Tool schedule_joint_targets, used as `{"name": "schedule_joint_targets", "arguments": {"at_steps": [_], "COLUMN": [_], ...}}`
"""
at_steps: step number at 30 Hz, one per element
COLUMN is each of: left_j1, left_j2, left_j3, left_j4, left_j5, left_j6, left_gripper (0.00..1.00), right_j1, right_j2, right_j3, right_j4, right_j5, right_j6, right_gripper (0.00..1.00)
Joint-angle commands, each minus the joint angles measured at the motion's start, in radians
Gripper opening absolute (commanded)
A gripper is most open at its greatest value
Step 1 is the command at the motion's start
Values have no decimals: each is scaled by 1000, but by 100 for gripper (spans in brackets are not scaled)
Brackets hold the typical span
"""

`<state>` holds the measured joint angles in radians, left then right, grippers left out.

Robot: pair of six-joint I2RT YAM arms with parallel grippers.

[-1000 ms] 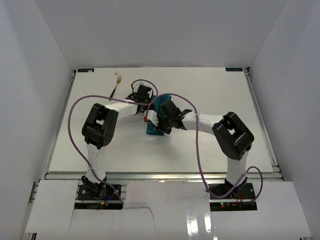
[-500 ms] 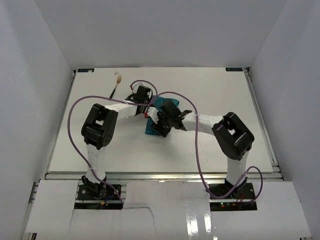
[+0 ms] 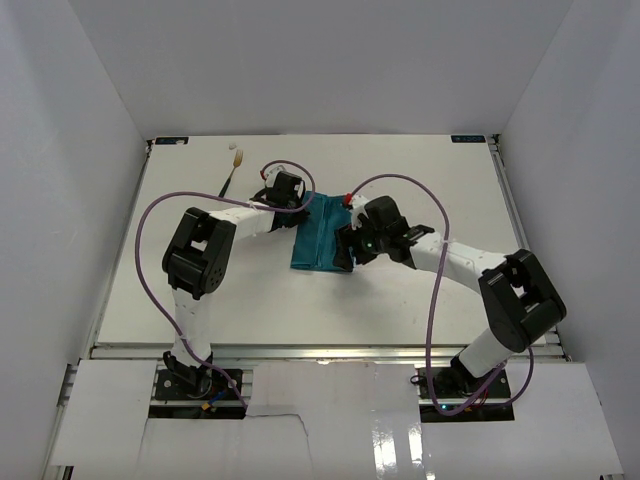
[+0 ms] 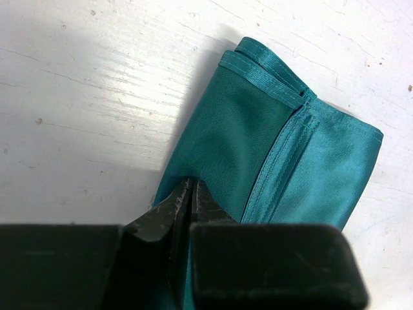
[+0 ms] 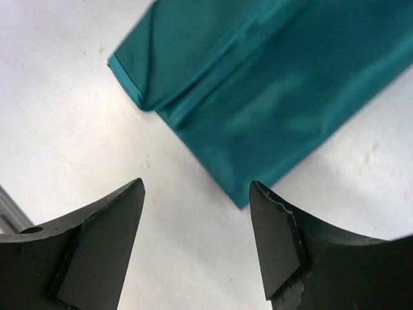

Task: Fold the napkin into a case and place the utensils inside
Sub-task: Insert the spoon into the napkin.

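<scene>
The teal napkin (image 3: pixel 320 238) lies folded into a narrow oblong at mid-table, its hemmed layers stacked (image 4: pixel 271 135). My left gripper (image 3: pixel 302 206) is at its far left corner, shut on the cloth's edge (image 4: pixel 192 186). Just off its right side, my right gripper (image 3: pixel 348 248) stands open over bare table (image 5: pixel 197 190), with the napkin's corner (image 5: pixel 258 90) ahead of its fingertips and nothing between them. One utensil (image 3: pixel 232 172), with a dark handle and a pale head, lies at the far left of the table. No utensil shows in the wrist views.
The white table (image 3: pixel 440 190) ends in a raised rail at the front and on both sides. Purple cables loop over both arms (image 3: pixel 400 180). White walls close in the sides.
My right gripper has opened, let go of the napkin and pulled back to the right. The napkin now lies flatter and uncovered. My left gripper has kept its hold.
</scene>
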<state>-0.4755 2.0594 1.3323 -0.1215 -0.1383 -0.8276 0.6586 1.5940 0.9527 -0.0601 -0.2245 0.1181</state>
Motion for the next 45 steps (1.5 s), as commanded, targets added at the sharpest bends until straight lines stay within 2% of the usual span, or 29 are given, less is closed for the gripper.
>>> {"name": "schedule_joint_targets", "arguments": {"at_steps": [1, 4, 9, 13, 21, 26, 27, 29, 30, 33, 36, 41, 45], "left_j1": [-5, -5, -5, -5, -5, -5, -5, -5, -5, -5, -5, -11, -20], "left_j2": [-21, -21, -21, -22, -28, -41, -44, -50, -53, -59, -71, -111, -142], "left_j3": [-33, -31, -35, -36, -44, -61, -64, -67, -70, -74, -78, -93, -107], "left_j4": [-86, -86, -79, -79, -79, -79, -79, -87, -87, -95, -104, -121, -118], "left_j5": [-11, -6, -6, -7, -21, -43, -44, -50, -53, -66, -81, -93, -87], "left_j6": [21, 22, 25, 24, 13, -13, -15, -19, -22, -31, -47, -91, -107], "left_gripper": [16, 16, 15, 15, 14, 14, 14, 14, 14, 14, 14, 15, 21], "right_j1": [-56, -112, -171, -172, -160, -137, -137, -136, -134, -134, -134, -128, -108], "right_j2": [-65, -54, 62, 174, 328, 376, 380, 385, 385, 363, 342, 360, 411], "right_j3": [-29, -26, 18, 132, 218, 250, 254, 265, 279, 316, 371, 491, 624], "right_j4": [3, -1, 2, -35, -47, -23, -17, -7, -4, -27, -75, -257, -414], "right_j5": [-58, -39, -21, 46, 91, 50, 45, 51, 57, 97, 158, 270, 388], "right_j6": [153, 245, 342, 399, 486, 514, 517, 523, 522, 500, 450, 318, 200], "right_gripper": [72, 72, 67, 58, 48, 37, 30, 24, 16, 8, 8, 8, 8]}}
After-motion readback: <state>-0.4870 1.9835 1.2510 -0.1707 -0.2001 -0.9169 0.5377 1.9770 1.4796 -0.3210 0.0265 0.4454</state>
